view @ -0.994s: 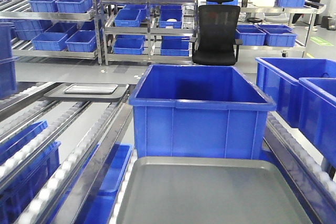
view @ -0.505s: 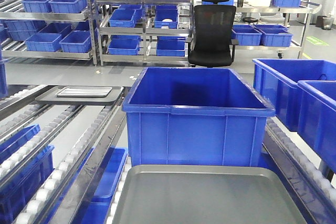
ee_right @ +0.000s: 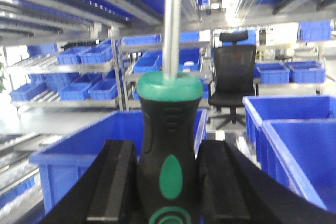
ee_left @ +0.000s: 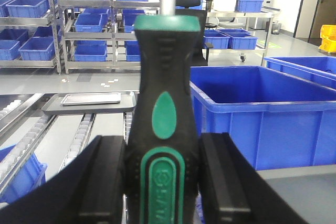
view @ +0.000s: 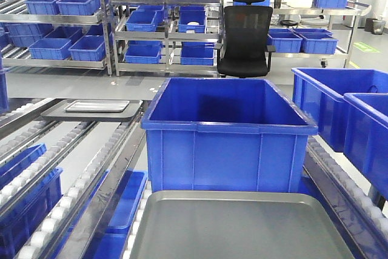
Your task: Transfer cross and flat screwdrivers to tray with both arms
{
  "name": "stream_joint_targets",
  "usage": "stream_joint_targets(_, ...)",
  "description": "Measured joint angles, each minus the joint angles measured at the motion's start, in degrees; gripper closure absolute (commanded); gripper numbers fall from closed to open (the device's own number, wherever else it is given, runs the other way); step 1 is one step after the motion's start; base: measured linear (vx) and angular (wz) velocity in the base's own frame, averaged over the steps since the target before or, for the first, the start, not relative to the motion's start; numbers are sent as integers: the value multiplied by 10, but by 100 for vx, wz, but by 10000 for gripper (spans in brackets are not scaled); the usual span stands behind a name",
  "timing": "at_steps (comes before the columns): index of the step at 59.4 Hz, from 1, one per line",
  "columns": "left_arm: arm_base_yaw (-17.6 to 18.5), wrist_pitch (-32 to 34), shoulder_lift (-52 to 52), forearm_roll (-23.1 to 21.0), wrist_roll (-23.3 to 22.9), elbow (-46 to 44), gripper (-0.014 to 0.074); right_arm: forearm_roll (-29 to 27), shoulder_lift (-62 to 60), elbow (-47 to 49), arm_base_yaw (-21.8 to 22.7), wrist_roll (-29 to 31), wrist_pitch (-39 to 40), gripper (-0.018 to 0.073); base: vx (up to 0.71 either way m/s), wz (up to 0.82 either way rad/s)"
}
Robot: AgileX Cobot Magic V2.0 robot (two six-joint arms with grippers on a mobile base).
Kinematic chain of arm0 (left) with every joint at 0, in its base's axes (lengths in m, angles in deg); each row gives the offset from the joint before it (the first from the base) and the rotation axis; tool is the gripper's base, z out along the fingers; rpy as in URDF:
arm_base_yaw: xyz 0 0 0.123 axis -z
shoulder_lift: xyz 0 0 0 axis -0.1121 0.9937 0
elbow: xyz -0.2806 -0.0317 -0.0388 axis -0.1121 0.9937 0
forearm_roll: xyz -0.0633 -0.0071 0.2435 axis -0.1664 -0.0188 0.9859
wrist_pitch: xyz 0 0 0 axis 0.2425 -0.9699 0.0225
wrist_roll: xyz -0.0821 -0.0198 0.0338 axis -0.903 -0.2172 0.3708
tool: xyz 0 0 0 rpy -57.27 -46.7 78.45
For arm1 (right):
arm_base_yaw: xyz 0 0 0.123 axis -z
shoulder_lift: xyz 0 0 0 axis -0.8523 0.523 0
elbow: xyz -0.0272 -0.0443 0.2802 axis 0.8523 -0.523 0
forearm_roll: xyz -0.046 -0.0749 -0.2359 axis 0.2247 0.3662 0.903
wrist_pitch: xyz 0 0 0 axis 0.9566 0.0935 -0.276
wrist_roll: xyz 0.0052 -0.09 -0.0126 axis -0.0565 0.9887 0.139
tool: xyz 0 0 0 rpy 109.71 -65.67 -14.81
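In the left wrist view my left gripper (ee_left: 163, 153) is shut on a screwdriver (ee_left: 164, 66) with a black handle and green accents. It stands upright and its metal shaft runs out of the top of the frame. In the right wrist view my right gripper (ee_right: 167, 156) is shut on a second screwdriver (ee_right: 169, 111) of the same look, also upright. Both tips are out of view, so I cannot tell cross from flat. The grey tray (view: 242, 228) lies at the near edge of the front view with nothing on it. Neither arm shows in that view.
A big blue bin (view: 227, 137) stands right behind the tray. More blue bins (view: 345, 113) sit to the right. A small steel tray (view: 97, 106) rests on a dark tray on the left roller lane. Shelves of bins and a black chair (view: 245, 40) stand behind.
The front view shifted slightly between one second and half a second ago. Since then nothing in it has moved.
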Motion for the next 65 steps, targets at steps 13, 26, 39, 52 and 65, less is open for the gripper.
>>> stream_joint_targets(13,0,0,0,0,0,0,596,0,0,0,0,0,4,567,0,0)
stream_joint_targets(26,0,0,0,0,0,0,596,0,0,0,0,0,4,567,0,0)
stream_joint_targets(39,0,-5,0,0,0,0,596,0,0,0,0,0,2,567,0,0)
stream_joint_targets(52,0,21,0,-20,0,0,596,0,23,0,0,0,-37,567,0,0)
stream_joint_targets(65,0,-14,41,-78,6,0,596,-2,98,0,0,0,-100,567,0,0)
